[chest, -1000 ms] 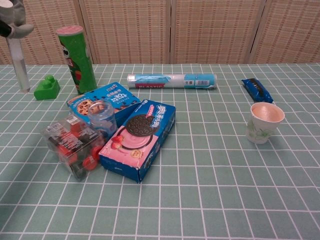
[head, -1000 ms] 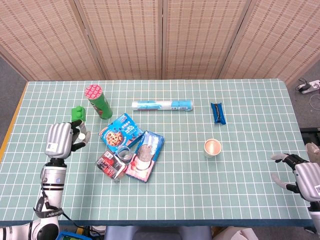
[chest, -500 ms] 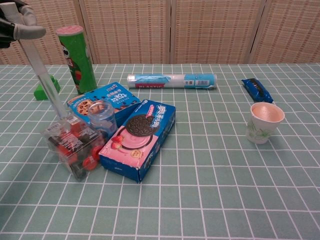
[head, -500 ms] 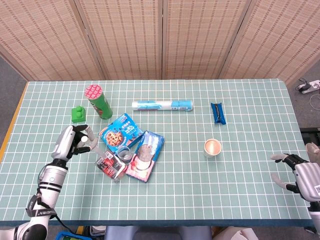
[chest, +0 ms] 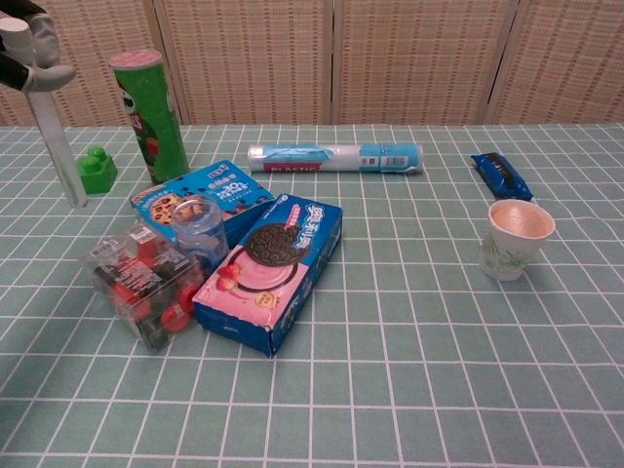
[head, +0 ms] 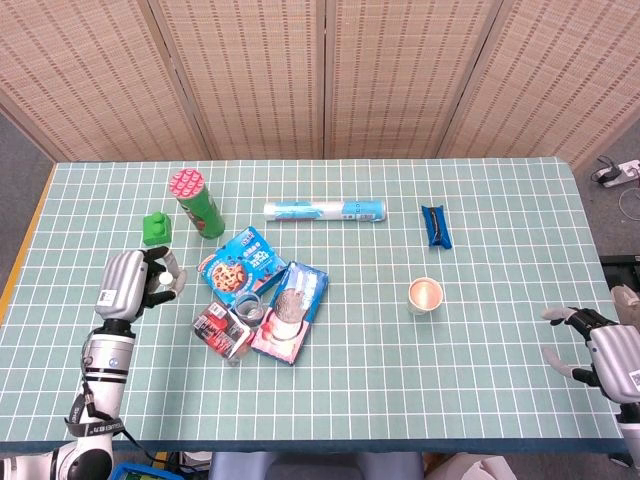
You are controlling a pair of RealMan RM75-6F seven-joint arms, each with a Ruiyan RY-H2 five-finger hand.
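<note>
A: At the table's left edge, the robot's left hand [head: 135, 283] holds a clear tube [chest: 57, 146] lifted off the surface, fingers curled around its white-capped top. The chest view shows the tube hanging almost upright, tilted slightly, its lower end in the air just in front of the green block [head: 155, 228].

B: And the right hand?

A: The right hand [head: 590, 345] sits off the table's right front corner, fingers spread, touching nothing. It is well apart from every item.

B: How far along does the work look?

A: Judging from the frames, the pick-up is done: the tube is in the grasp and clear of the pile. The hand is still swinging it back and forth in the air.

B: What is the pile?

A: A cluster toward the left front of the table: a blue cookie box [head: 239, 266], an Oreo box [chest: 273, 268] leaning against it, a clear packet of red-and-black snacks [chest: 141, 282] and a small clear jar [chest: 199, 227] wedged between them. A green Pringles can [head: 196, 203] stands upright behind, near the green block.

B: Anything further right?

A: A long plastic-wrap roll [head: 325, 211] lies toward the far edge, a dark blue snack bar [head: 436, 225] beside it to the right, and a paper cup [head: 425, 296] stands upright in the right half.
</note>
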